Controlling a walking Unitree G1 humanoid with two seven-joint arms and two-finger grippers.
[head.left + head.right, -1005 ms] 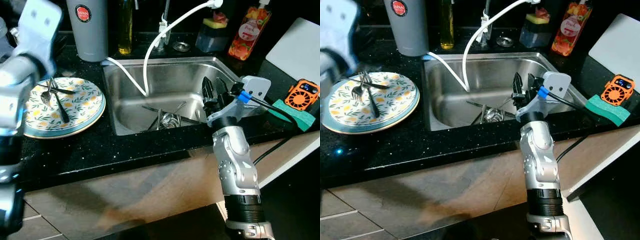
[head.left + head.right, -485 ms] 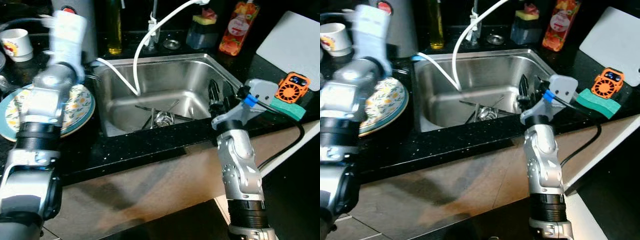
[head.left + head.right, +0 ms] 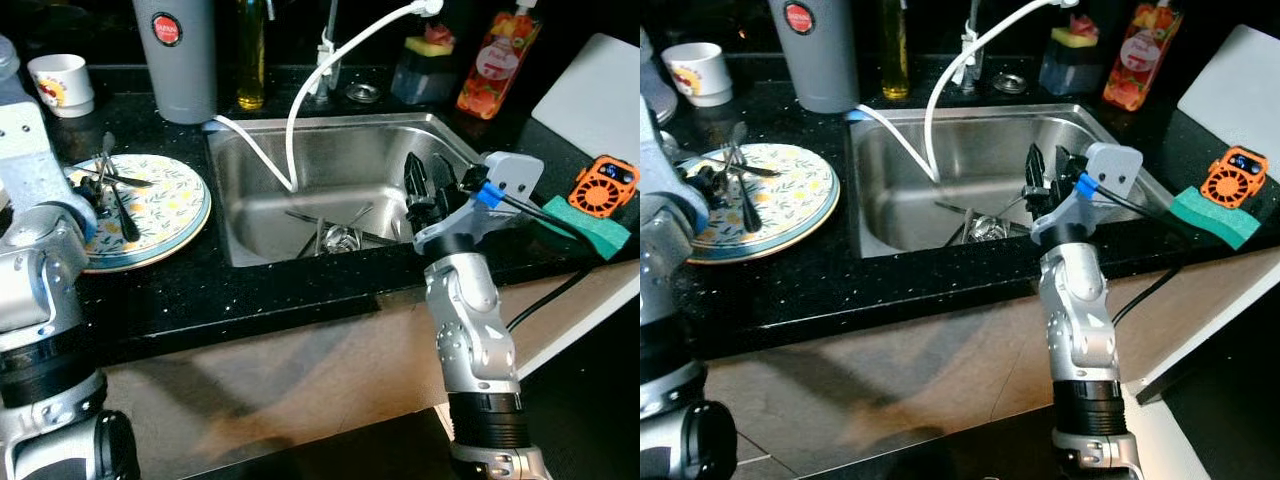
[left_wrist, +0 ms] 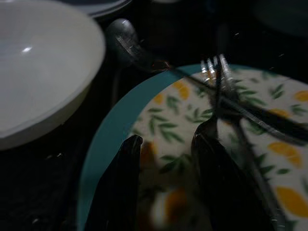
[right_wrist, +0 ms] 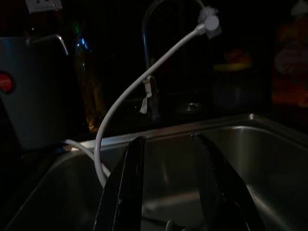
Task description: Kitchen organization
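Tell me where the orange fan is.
The orange fan sits on the counter at the robot's far right, right of the sink, resting against a green sponge and below a white cutting board.

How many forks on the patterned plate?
2, lying crossed on the leaf-and-lemon plate, one with tines toward the back, the other with tines toward the front. A spoon crosses them; more cutlery may be hidden beneath.
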